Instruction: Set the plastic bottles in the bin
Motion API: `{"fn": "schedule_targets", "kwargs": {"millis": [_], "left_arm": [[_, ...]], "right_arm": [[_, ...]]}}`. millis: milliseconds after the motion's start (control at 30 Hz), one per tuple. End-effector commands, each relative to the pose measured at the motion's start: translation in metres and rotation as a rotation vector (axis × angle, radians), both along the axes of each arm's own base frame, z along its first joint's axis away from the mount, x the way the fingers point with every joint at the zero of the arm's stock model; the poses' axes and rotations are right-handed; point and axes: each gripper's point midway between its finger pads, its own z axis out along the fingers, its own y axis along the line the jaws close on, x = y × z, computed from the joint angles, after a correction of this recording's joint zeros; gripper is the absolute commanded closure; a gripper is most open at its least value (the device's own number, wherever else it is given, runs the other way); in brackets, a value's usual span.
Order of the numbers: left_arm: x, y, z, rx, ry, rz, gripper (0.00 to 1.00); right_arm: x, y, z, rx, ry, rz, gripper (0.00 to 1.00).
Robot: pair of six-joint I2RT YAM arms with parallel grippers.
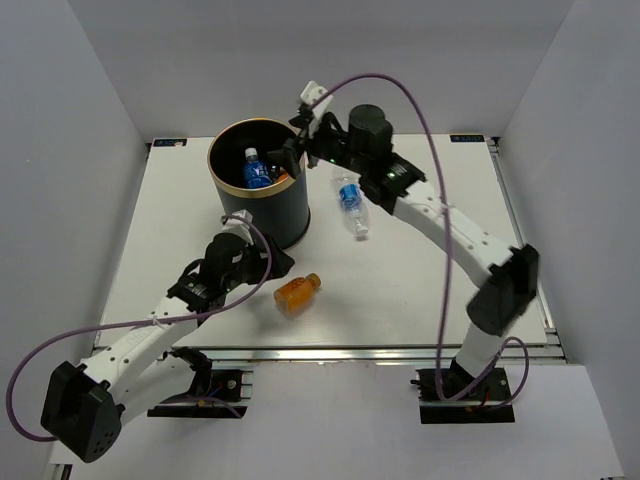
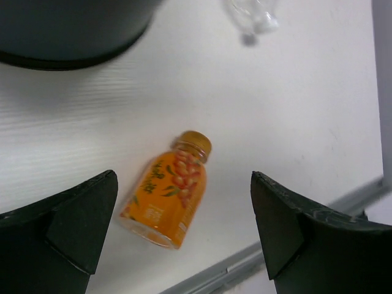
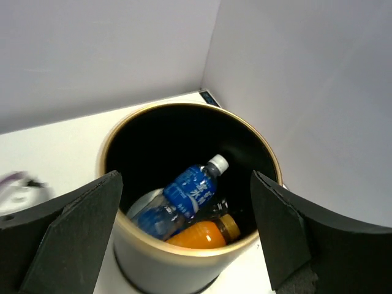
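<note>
Setting: white table [image 1: 420, 290], boxed in by plain pale walls [image 1: 80, 120]; a metal rail [image 1: 380, 350] is seen along the near edge.
Bin: dark round bin [image 1: 262, 205] with a gold-tan rim, stood upright on the far left-centre of the table.
Inside bin: binned water bottle [image 3: 187, 190] (blue label, white cap) is seen lying slanted. Binned orange bottle [image 3: 205, 234] is tucked under it at the bottom, touching. A pale shape beneath them cannot be identified.
Loose water bottle [image 1: 351, 205]: laid on its side on the table just right of the bin, apart from it, cap toward the near edge.
Loose orange bottle [image 1: 297, 293]: laid on its side near the front of the table, below the bin, cap pointing right. It is not touched by anything.
Left gripper [image 2: 184, 176]: held above the loose orange bottle, close to the bin's base. Fingers are spread wide, nothing pinched.
Right gripper [image 3: 187, 177]: held over the bin's mouth at the far-right rim. Fingers are spread wide, nothing between them.
</note>
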Motion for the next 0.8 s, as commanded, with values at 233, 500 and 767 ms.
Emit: {"fn": "schedule_targets", "kwargs": {"millis": [233,500,767], "left_arm": [[-0.022,-0.045,-0.029,0.055,0.020,-0.306,0.02],[-0.033,-0.042,-0.075,0.315,0.096,-0.264,0.02],[-0.028,-0.055,-0.094,0.389,0.144,-0.263,0.20]], "right_arm": [[-0.072,-0.088,-0.002,-0.005,-0.042,-0.059,0.11],[-0.072,-0.132,-0.006,0.016,-0.096,-0.229,0.11],[-0.077,-0.175,-0.023,0.102,-0.064,-0.403,0.11]]}}
